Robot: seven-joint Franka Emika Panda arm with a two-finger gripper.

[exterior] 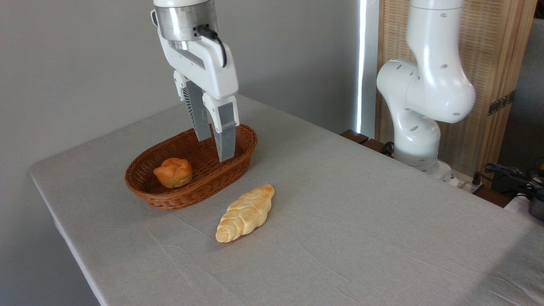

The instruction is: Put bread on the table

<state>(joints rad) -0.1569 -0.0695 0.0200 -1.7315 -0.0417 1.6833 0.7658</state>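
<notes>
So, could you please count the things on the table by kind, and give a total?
Bread: 2, the bread in the basket and the braided loaf on the table
Basket: 1
Total: 3

A brown oval wicker basket (238,159) is seen at the left; a long pale-yellow braided loaf (245,213) is laid just beside it.

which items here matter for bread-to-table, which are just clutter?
In play:
- bread, small orange-brown bun, lying in the basket
- wicker basket, holds the bun
- table, drop surface
- tool, open, empty, over the basket

Lying about:
- long pale braided loaf, already on the table
</notes>
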